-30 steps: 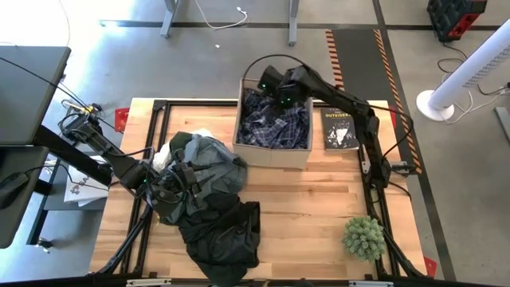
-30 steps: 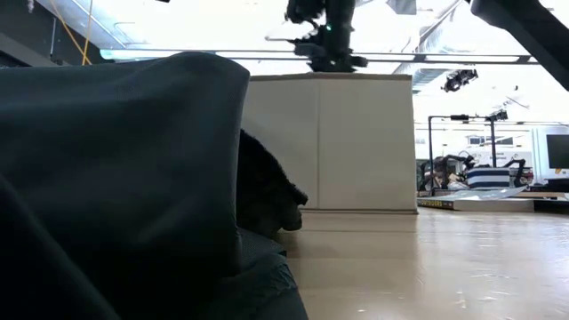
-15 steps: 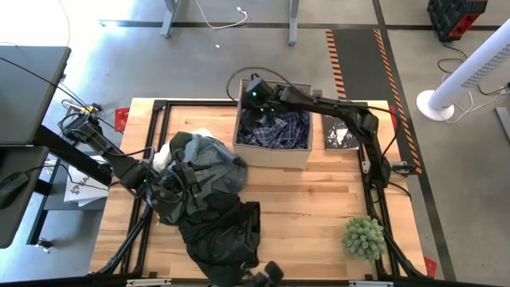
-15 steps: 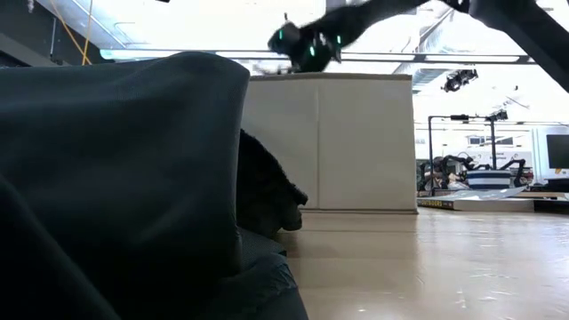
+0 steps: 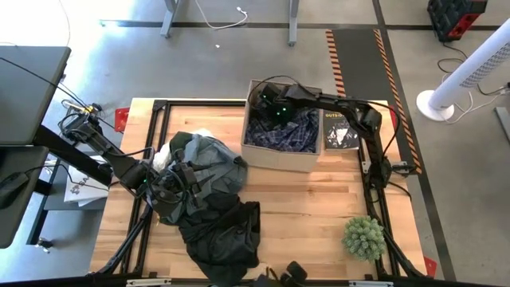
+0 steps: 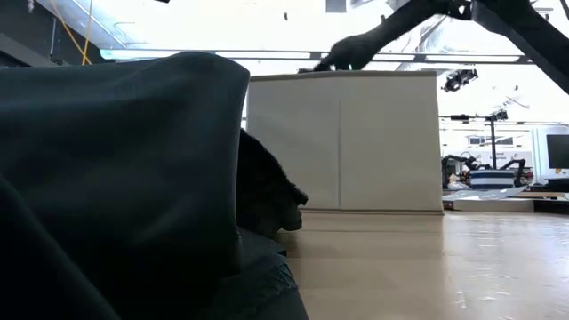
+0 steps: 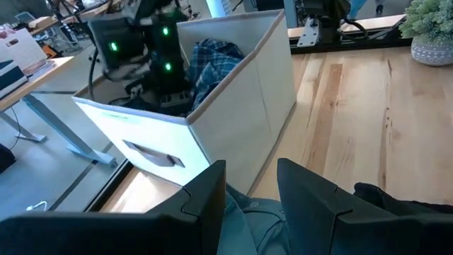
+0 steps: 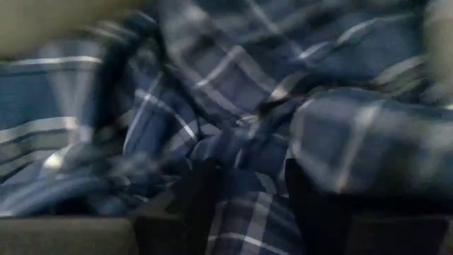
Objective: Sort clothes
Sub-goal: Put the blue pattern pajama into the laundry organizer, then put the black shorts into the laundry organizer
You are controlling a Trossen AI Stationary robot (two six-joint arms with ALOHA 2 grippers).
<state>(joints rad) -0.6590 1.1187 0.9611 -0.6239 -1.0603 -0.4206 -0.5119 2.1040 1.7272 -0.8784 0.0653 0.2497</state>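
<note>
The navy-and-white plaid shirt [image 5: 283, 131] lies bunched inside the tan box [image 5: 279, 159], and also shows in the left wrist view [image 7: 212, 60]. My right gripper [image 5: 271, 100] is down in the box's far left corner, part open in the plaid shirt's folds. A grey-green garment [image 5: 209, 169], a black one [image 5: 227, 231] and a white one [image 5: 199, 135] lie heaped on the table's left half. My left gripper [image 5: 171, 182] hovers over that heap, part open and empty. My left gripper has nothing between its two fingers, the grey-green cloth lying below them. The fingers lie nearly level, pointing toward the box. The garment rests on the heap. My right gripper has a bunched fold of the plaid shirt [image 8: 244, 159] between its fingers, coming from above into the box. The shirt lies in the box.
A black paperback book [image 5: 340, 131] lies right of the box. A potted green plant [image 5: 364, 237] stands near the front right corner. Bare wood [image 5: 319, 203] stretches between the box and the plant. The dark cloth heap [image 6: 116, 178] fills the low view's left.
My right gripper has swung toward the table's left, then back right and down into the box. The box has slid a little toward the table's right edge and turned slightly. The plaid shirt has bunched up in it.
</note>
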